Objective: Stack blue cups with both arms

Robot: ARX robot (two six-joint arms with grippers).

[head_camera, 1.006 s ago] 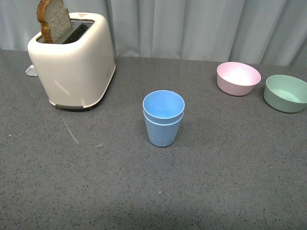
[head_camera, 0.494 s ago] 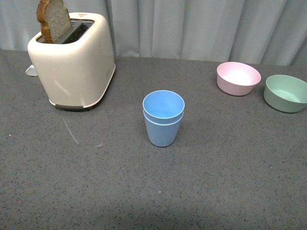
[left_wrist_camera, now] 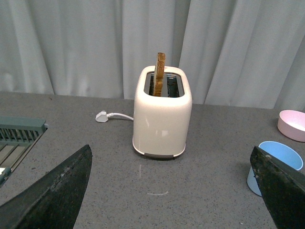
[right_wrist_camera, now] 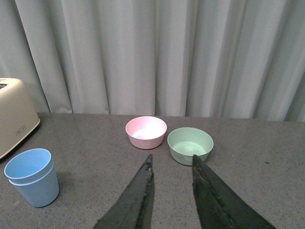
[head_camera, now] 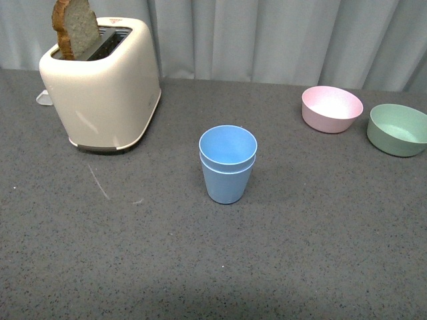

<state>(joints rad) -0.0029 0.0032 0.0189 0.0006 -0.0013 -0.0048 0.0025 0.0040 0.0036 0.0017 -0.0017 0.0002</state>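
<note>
Two blue cups (head_camera: 227,167), nested as one stack. Two bowls: one pink bowl (head_camera: 331,109), one green bowl (head_camera: 397,129). One toaster (head_camera: 101,84) carrying one bread slice (head_camera: 75,28).

The grey speckled table (head_camera: 320,253) carries a toaster (head_camera: 103,87) (far left of the cups (head_camera: 227,167)), with a pink bowl (head_camera: 331,109), a green bowl (head_camera: 397,129) to the cups' right.

— How was the light?

— Even and soft, fairly bright, coming from above. The blue cups (head_camera: 227,164) threw only a faint shadow on the grey table (head_camera: 320,227).

— Any glare?

— A mild sheen on the toaster (head_camera: 101,83) front. The front view was sharp.

— And the wrist views?

— The near dark fingers (left_wrist_camera: 52,195) looked soft-edged; the far curtain (right_wrist_camera: 157,52) stayed clear.
</note>
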